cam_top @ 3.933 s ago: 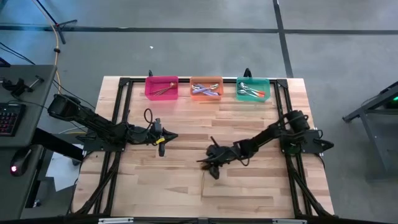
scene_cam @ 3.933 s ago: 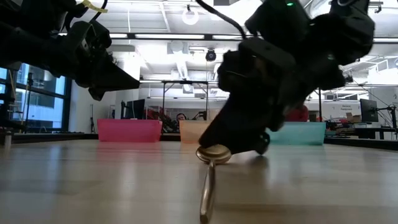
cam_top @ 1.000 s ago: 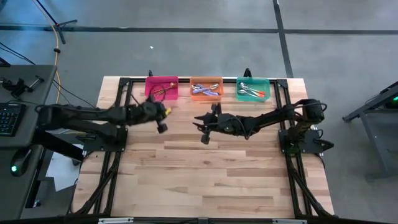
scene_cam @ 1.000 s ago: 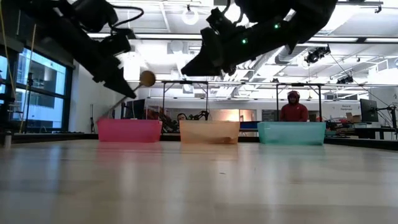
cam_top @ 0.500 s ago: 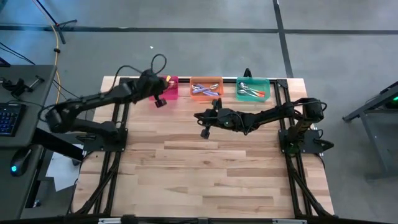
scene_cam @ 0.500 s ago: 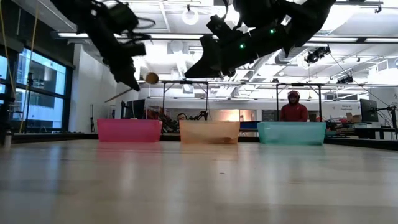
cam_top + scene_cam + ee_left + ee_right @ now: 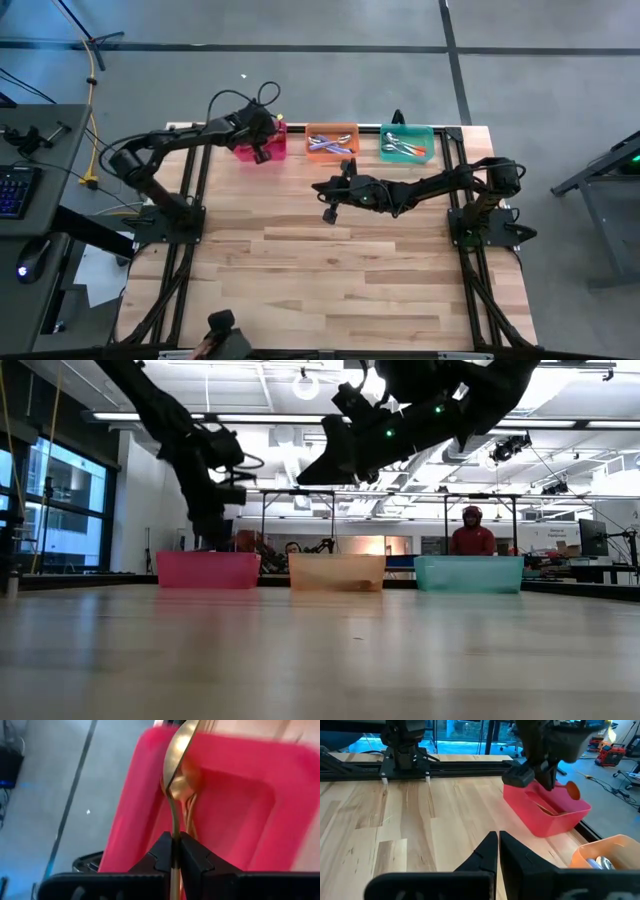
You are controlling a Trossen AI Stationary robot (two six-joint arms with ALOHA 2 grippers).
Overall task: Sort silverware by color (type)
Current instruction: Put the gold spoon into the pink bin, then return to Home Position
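My left gripper (image 7: pixel 262 152) hangs over the pink bin (image 7: pixel 240 137) at the table's far edge, shut on a gold spoon (image 7: pixel 176 780). The spoon's bowl (image 7: pixel 181 750) reaches out over the bin, where other gold spoons (image 7: pixel 191 815) lie. My right gripper (image 7: pixel 328 205) hovers above the table in front of the orange bin (image 7: pixel 332 130), shut and with nothing in it (image 7: pixel 497 842). The orange bin holds purple-handled spoons (image 7: pixel 330 145). The teal bin (image 7: pixel 407 132) holds orange-handled spoons (image 7: pixel 405 148). My left gripper pinches the gold spoon's handle (image 7: pixel 175 827) between its two fingers (image 7: pixel 161 852). The spoon runs on forward along the fingers, bowl end outward. It is lifted clear, with the bowl (image 7: pixel 572 790) above the pink bin's rim.
The three bins stand in a row along the far edge. Black frame rails (image 7: pixel 195 170) run along the table's left and right sides. Bare wood (image 7: pixel 320 280) fills the middle and near part. A person in red (image 7: pixel 472 535) is in the room beyond.
My left gripper has carried the gold spoon toward the far edge, from in front of the pink bin to above it, and has tipped downward. The spoon's bowl, seen high in the low view before, is now hidden there.
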